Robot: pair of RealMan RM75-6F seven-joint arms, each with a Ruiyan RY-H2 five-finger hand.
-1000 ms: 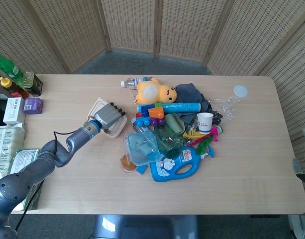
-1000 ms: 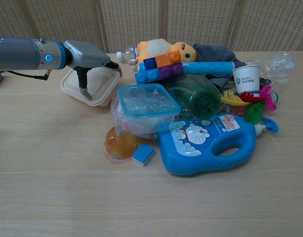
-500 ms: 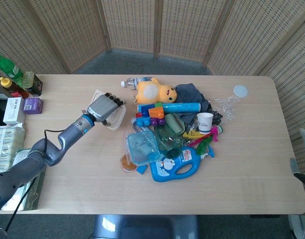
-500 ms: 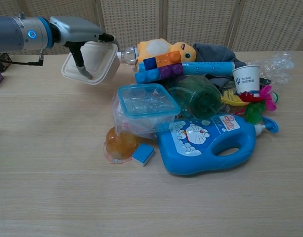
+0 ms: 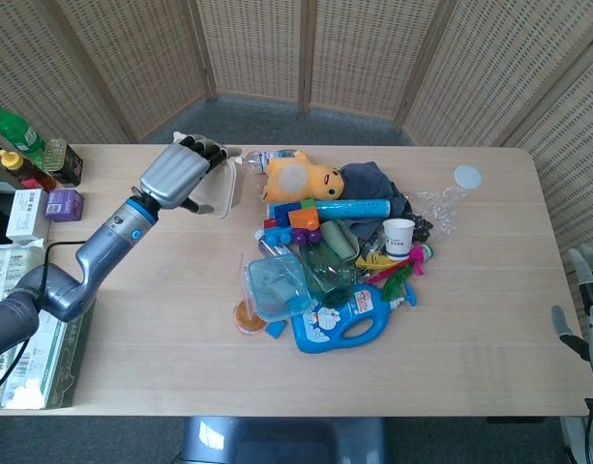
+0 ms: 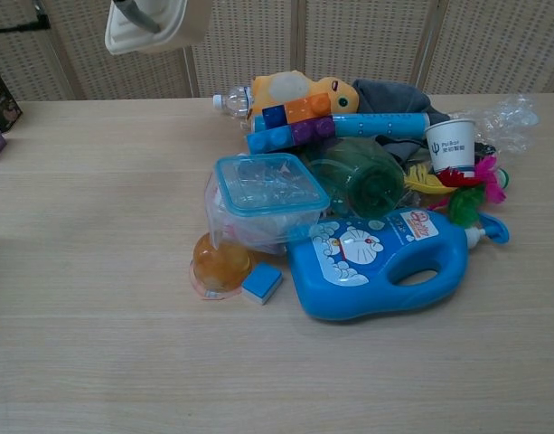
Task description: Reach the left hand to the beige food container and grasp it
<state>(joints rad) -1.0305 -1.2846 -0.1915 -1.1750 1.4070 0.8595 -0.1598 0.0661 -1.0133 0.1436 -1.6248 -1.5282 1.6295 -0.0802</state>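
Observation:
My left hand (image 5: 177, 173) grips the beige food container (image 5: 222, 188) and holds it well above the table, left of the toy pile. Seen from the head camera, the container is tilted on edge with the fingers wrapped over its top rim. The chest view catches only the container's rimmed top and side at the top edge, with one fingertip (image 6: 137, 14) against it. At the far right edge of the head view, part of my right hand (image 5: 588, 295) shows beyond the table; its fingers are spread open.
A pile fills the table's middle: a blue detergent bottle (image 5: 344, 319), clear lidded tub (image 5: 277, 286), green cup (image 5: 327, 266), yellow plush (image 5: 301, 178), toy blocks (image 5: 298, 218), paper cup (image 5: 399, 235). Bottles (image 5: 17, 135) and boxes (image 5: 25, 215) line the left edge.
My left hand has lifted the beige container off the table, carrying it up and back toward the far left; in the chest view it rose to the top edge.

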